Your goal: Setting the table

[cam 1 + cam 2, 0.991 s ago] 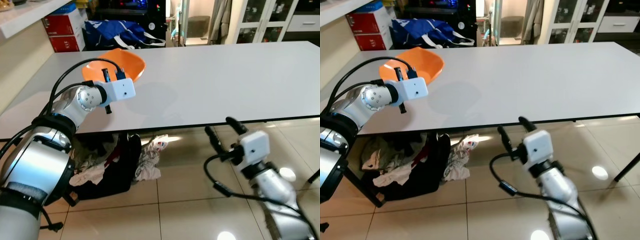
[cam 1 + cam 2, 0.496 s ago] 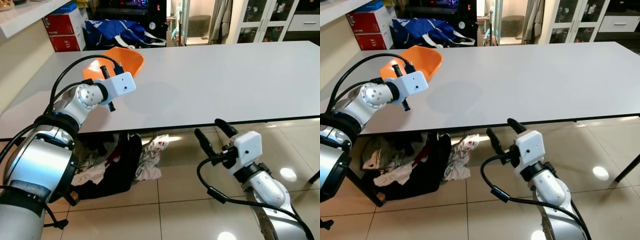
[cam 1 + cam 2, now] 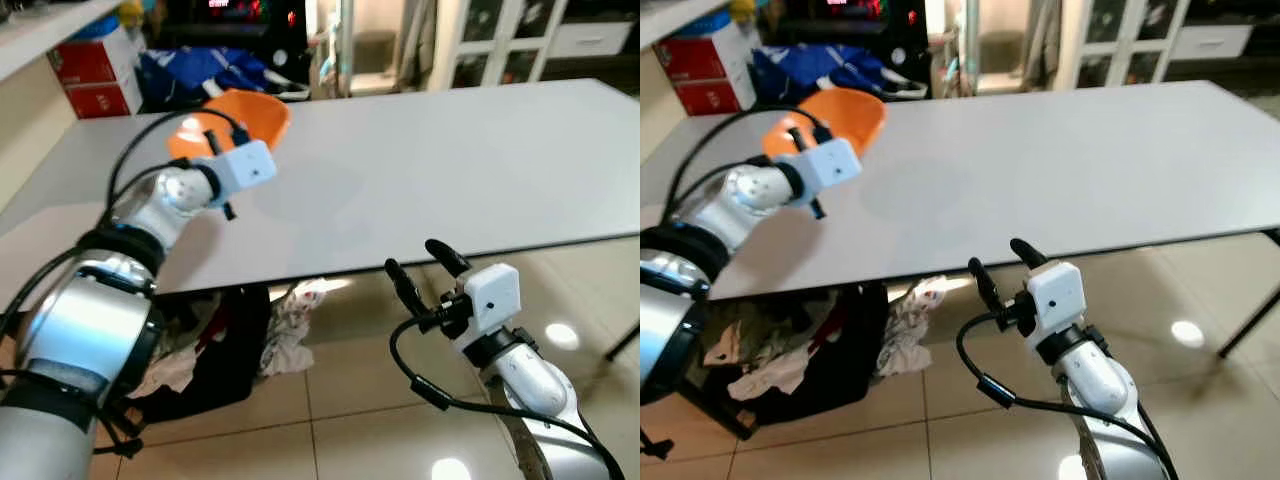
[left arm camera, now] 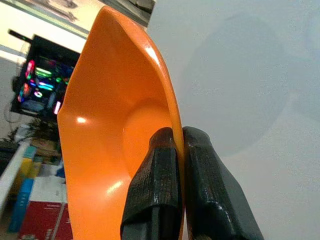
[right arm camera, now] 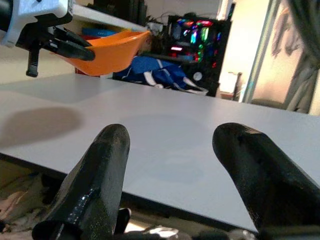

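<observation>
Pinched by its rim in the closed left gripper (image 4: 177,150), raised above the white table (image 3: 450,170): orange bowl (image 3: 240,118), probably light, stiff, slick plastic, best gripped deep on the rim. Right gripper (image 3: 420,270) spread open, empty, at the table's near edge

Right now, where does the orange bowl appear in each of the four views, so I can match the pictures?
Left eye view: orange bowl upper left, held above the white table.
Right eye view: upper left, beyond the left gripper.
Left wrist view: fills the left half, its rim pinched between the jaws.
Right wrist view: top left.
Shared landmark: the white table.
</observation>
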### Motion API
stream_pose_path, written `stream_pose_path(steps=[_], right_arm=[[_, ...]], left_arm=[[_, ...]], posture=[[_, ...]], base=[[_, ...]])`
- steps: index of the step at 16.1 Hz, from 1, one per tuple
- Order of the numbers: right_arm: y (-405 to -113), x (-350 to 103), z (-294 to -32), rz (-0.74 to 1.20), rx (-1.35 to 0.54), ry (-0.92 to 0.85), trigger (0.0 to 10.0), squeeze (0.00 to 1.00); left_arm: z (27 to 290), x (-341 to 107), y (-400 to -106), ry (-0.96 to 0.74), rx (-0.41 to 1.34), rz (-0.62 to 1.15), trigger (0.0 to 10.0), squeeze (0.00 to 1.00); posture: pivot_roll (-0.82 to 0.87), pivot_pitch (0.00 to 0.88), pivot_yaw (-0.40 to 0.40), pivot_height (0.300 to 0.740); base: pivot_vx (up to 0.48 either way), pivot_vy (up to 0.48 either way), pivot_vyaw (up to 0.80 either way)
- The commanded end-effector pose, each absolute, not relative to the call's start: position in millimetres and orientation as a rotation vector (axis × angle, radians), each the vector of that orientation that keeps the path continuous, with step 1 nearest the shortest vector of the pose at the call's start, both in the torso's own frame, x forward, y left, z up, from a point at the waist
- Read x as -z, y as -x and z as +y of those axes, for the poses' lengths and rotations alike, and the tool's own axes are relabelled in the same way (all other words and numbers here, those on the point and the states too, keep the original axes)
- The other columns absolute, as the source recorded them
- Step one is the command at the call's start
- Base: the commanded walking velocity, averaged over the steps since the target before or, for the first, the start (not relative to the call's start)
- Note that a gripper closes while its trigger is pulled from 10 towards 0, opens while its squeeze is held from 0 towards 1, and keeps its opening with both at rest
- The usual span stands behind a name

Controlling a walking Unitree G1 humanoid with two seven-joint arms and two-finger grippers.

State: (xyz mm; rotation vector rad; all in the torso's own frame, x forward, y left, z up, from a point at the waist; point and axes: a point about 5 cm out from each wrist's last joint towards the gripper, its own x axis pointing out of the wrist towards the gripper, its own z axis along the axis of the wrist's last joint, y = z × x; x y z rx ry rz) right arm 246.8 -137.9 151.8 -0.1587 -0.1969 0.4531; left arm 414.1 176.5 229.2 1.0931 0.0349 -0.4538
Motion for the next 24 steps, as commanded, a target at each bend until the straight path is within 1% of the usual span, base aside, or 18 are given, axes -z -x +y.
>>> stream_pose_path(steps=[1,7,11,16,22,24], right_arm=[[-246.0,-153.8,-133.9,-0.202,-0.467,0.155,10.0,0.0],[-246.3,-151.7,-129.7,-0.2,-0.479,0.154,10.0,0.0],[-246.3,-150.9,-128.4,-0.2,-0.477,0.147,10.0,0.0],[-243.7,-151.0,-126.5,-0.202,-0.479,0.143,10.0,0.0],[-234.5,-151.7,-128.5,-0.191,-0.473,0.144,10.0,0.0],[-231.3,-151.5,-130.2,-0.185,-0.467,0.147,10.0,0.0]], left_arm=[[183.0,-246.5,-416.2,-1.095,0.408,0.0,0.0,0.0],[180.2,-246.8,-416.0,-1.092,0.423,-0.012,0.0,0.0],[178.9,-254.7,-417.2,-1.101,0.413,-0.029,0.0,0.0],[182.3,-246.4,-416.1,-1.137,0.449,0.041,0.0,0.0],[182.3,-198.1,-407.0,-1.167,0.545,0.184,0.0,0.0],[183.1,-191.2,-405.5,-1.165,0.547,0.208,0.0,0.0]], posture=[[-0.14,0.0,0.076,0.74],[-0.13,0.0,0.073,0.74],[-0.13,0.0,0.077,0.74],[-0.14,0.0,0.085,0.74],[-0.18,0.0,0.093,0.74],[-0.2,0.0,0.096,0.74]], base=[[0.48,0.0,0.0],[0.48,0.0,0.0],[0.0,0.0,0.0],[0.0,0.0,0.0],[0.0,0.0,0.0],[0.0,0.0,0.0]])
